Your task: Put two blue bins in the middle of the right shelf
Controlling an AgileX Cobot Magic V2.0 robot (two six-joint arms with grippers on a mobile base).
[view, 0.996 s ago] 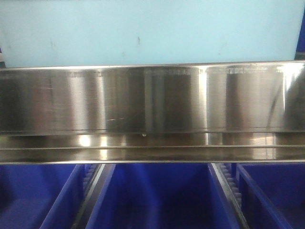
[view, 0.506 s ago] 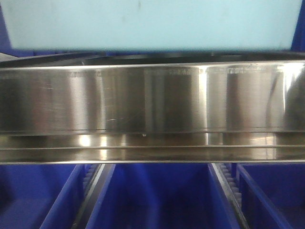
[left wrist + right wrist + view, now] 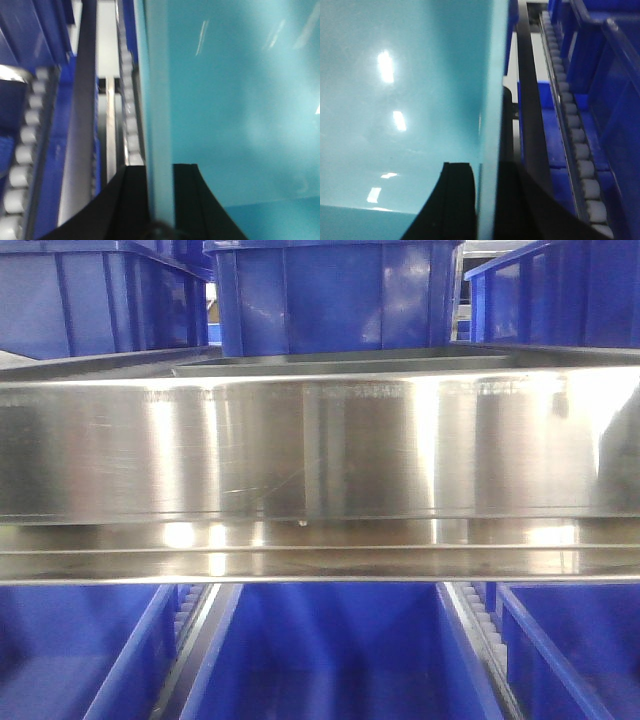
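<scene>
Pale cyan bin [image 3: 240, 100], opposite walls tight within left pincer [image 3: 160, 172] and right pincer [image 3: 487, 170]

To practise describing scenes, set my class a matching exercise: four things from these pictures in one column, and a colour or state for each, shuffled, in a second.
1 pale bin
2 shelf front
3 rollers
4 left claw

a shiny silver
b black, clamped on a bin wall
c white, in a row
d turquoise

Pairs: 1-d, 2-a, 3-c, 4-b

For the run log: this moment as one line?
left gripper: shut on pale cyan bin | right gripper: shut on pale cyan bin | front: steel shelf lip, bin unseen
</scene>
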